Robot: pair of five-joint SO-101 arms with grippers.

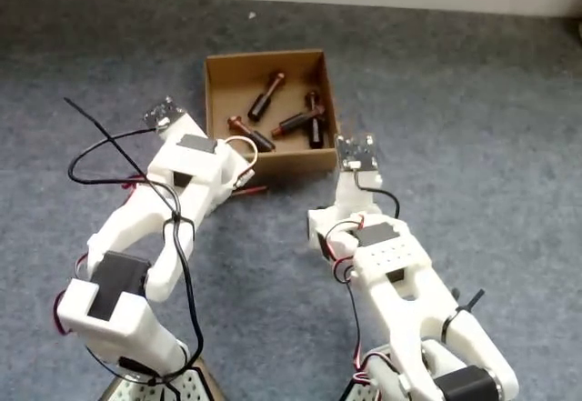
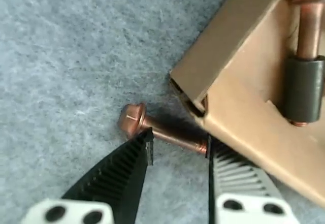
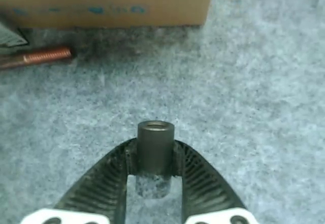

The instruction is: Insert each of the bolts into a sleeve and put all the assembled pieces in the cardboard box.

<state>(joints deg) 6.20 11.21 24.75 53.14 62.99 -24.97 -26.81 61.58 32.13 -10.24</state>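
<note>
A copper bolt (image 2: 162, 131) lies on the grey carpet at the front left corner of the cardboard box (image 2: 244, 26). My left gripper (image 2: 179, 145) is open, its two fingertips standing over the bolt's shaft. In the high view the bolt (image 1: 253, 190) pokes out from under the left arm (image 1: 186, 178). My right gripper (image 3: 155, 170) is shut on a dark sleeve (image 3: 156, 148), whose open end points towards the box (image 3: 101, 3). The bolt's threaded end (image 3: 40, 57) lies ahead of it, off to one side. The box (image 1: 264, 55) holds several assembled pieces (image 1: 300, 121).
The right arm (image 1: 382, 255) stands in front of the box's right front corner. A black cable (image 1: 109, 142) loops over the left arm. One assembled piece (image 2: 304, 82) lies just inside the box wall near the left gripper. Open carpet spreads on both sides.
</note>
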